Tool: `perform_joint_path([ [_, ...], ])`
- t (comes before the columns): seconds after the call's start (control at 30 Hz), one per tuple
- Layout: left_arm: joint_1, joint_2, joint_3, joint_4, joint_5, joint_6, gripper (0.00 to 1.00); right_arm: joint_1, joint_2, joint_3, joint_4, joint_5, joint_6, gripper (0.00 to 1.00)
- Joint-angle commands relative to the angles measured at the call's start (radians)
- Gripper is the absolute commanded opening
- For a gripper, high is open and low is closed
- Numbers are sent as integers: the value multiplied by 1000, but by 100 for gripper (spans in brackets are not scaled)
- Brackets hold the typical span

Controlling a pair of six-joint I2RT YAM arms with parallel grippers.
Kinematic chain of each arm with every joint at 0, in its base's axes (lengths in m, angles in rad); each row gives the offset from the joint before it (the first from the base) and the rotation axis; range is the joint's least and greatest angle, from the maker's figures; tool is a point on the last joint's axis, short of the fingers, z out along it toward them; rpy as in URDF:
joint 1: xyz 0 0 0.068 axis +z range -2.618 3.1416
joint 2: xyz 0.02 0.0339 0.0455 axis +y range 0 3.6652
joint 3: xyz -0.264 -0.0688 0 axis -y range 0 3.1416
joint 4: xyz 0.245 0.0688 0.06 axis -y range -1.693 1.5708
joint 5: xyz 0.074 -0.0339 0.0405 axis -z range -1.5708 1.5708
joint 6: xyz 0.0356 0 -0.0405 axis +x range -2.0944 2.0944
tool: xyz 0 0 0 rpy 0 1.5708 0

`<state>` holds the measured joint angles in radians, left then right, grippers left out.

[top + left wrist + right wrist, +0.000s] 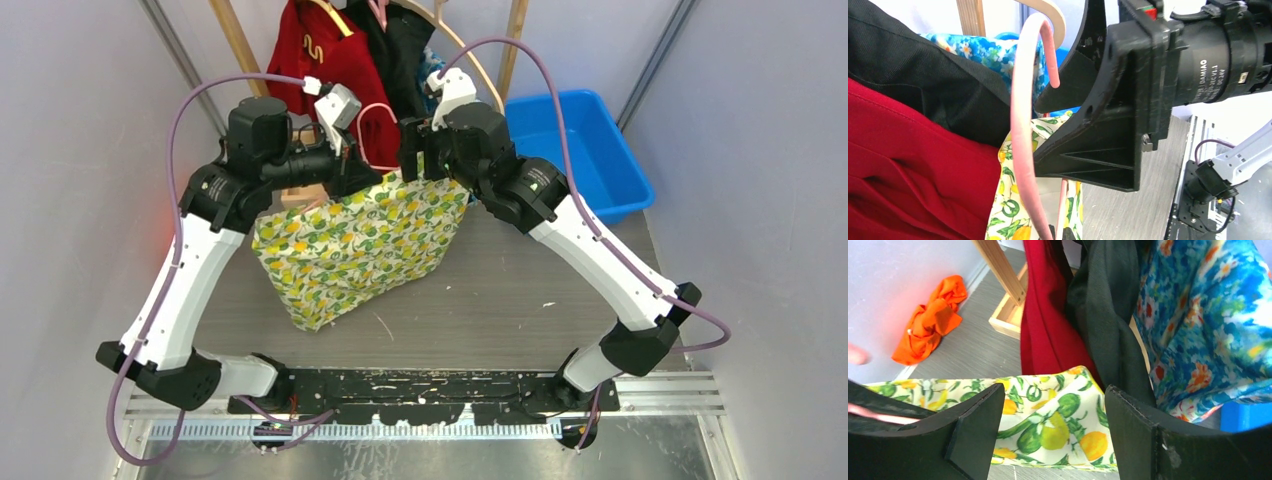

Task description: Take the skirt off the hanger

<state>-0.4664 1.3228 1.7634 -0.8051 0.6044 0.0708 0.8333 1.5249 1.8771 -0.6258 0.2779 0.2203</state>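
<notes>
The skirt (pixel 360 245), white with a lemon and leaf print, hangs from a thin pink hanger (pixel 375 125) with its lower part draped onto the table. My left gripper (pixel 352 172) is at the middle of the skirt's top edge, shut on the hanger's pink wire. In the left wrist view the hanger (pixel 1023 125) curves upward and my left gripper (pixel 1062 235) barely shows at the bottom edge. My right gripper (pixel 420 160) is open at the skirt's top right corner. In the right wrist view the skirt (pixel 1075 390) lies between the spread fingers (pixel 978 425), not pinched.
Red (pixel 330 60), black (pixel 400 50) and blue floral (pixel 1208 315) garments hang on a wooden rack (pixel 235 45) right behind the skirt. A blue bin (pixel 580 150) stands at the back right. An orange cloth (pixel 930 320) lies by the left wall.
</notes>
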Motion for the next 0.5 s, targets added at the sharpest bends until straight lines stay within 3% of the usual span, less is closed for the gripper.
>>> perform_joint_path([
  [0.0, -11, -45, 43, 18, -49, 41, 0, 4, -17, -9, 13, 92, 25, 77],
  [0.2, -12, -90, 39, 7, -74, 55, 0, 6, -16, -10, 8, 143, 16, 77],
  [0.47, -15, -91, 60, 1, -69, 59, 0, 10, -1, -73, 22, 96, 73, 77],
])
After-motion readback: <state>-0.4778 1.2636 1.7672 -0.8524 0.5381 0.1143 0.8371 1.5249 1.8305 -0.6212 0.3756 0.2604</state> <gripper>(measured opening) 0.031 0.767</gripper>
